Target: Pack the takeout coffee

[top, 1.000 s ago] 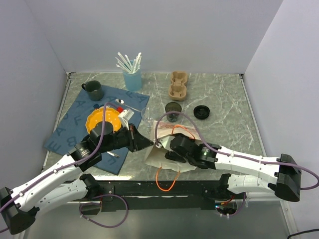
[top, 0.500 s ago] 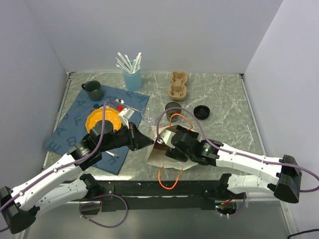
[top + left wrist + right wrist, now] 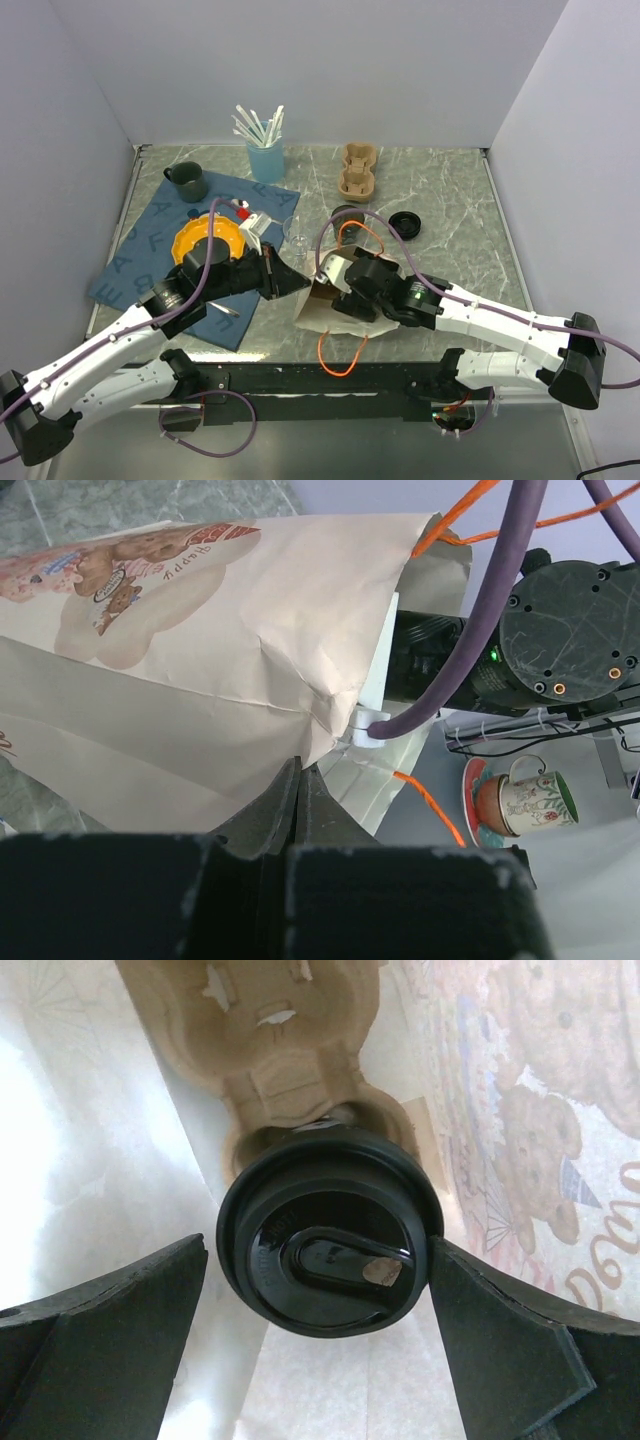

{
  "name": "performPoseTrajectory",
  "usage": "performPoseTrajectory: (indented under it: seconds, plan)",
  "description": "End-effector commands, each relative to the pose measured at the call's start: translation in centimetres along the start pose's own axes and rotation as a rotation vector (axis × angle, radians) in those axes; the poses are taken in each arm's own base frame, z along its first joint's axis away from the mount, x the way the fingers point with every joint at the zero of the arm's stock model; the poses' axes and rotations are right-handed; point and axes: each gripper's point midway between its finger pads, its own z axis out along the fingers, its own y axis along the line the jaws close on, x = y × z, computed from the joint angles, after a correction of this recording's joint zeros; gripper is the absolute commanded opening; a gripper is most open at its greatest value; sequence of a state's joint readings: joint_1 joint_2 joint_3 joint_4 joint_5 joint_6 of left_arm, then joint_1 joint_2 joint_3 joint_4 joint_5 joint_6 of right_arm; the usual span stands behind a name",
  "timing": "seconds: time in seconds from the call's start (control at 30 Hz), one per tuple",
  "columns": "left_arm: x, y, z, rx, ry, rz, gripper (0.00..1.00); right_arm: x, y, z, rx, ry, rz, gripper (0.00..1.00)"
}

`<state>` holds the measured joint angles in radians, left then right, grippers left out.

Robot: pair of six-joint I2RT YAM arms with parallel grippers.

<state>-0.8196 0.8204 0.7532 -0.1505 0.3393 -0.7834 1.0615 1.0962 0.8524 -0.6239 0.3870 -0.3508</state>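
Jaws of the right gripper (image 3: 318, 1250) are spread apart on either side of the black lidded coffee cup (image 3: 300, 1210), seated lid towards them in a cardboard carrier (image 3: 290, 1020) inside the paper bag (image 3: 200, 660), whose edge is pinched by the clamped left gripper (image 3: 300, 780).

"Happy" on the paper bag (image 3: 200, 660)

Black-lidded takeout coffee (image 3: 330, 1245) in pulp carrier (image 3: 290, 1020), inside paper bag (image 3: 520, 1160)

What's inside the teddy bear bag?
Inside the bag, a black-lidded cup sits in a cardboard carrier, between the open right pincer. The lid hides the cup's sides, and whatever is beneath the carrier can't be seen.
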Motion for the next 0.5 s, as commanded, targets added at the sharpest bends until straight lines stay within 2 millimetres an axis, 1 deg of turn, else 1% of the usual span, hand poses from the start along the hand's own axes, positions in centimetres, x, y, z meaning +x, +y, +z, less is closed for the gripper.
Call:
performPoseTrajectory:
  seconds: [0.0, 0.03, 0.07, 0.13, 0.17, 0.27, 0.47]
  plan:
    - [-1.1, -1.7, -0.3, 0.022, 0.000, 0.001, 0.01, -2.2, -1.4, -1.5, 0.014, -0.076, 0.084, 0.97]
    - [-1.1, -1.5, -0.3, 0.012, 0.002, -0.002, 0.01, -2.3, -1.1, -1.6, -0.006, -0.079, 0.082, 0.96]
    - [-1.5, -1.8, -0.3, 0.010, -0.005, 0.003, 0.01, -2.3, -0.9, -1.6, -0.018, -0.082, 0.078, 0.91]
    - [-1.6, -1.6, -0.2, -0.007, -0.002, -0.001, 0.01, -2.2, -0.5, -1.7, -0.044, -0.080, 0.074, 0.88]
    - [-2.1, -2.1, -0.3, -0.001, -0.012, 0.005, 0.01, -2.2, -0.4, -1.7, -0.046, -0.080, 0.075, 0.88]
    - [-2.7, -2.2, -0.3, -0.024, -0.012, -0.005, 0.01, -2.4, -0.1, -2.0, -0.068, -0.097, 0.075, 0.87]
    - [-3.2, -2.0, 0.1, -0.068, 0.001, -0.034, 0.01, -2.5, 0.3, -2.3, -0.101, -0.102, 0.062, 0.85]
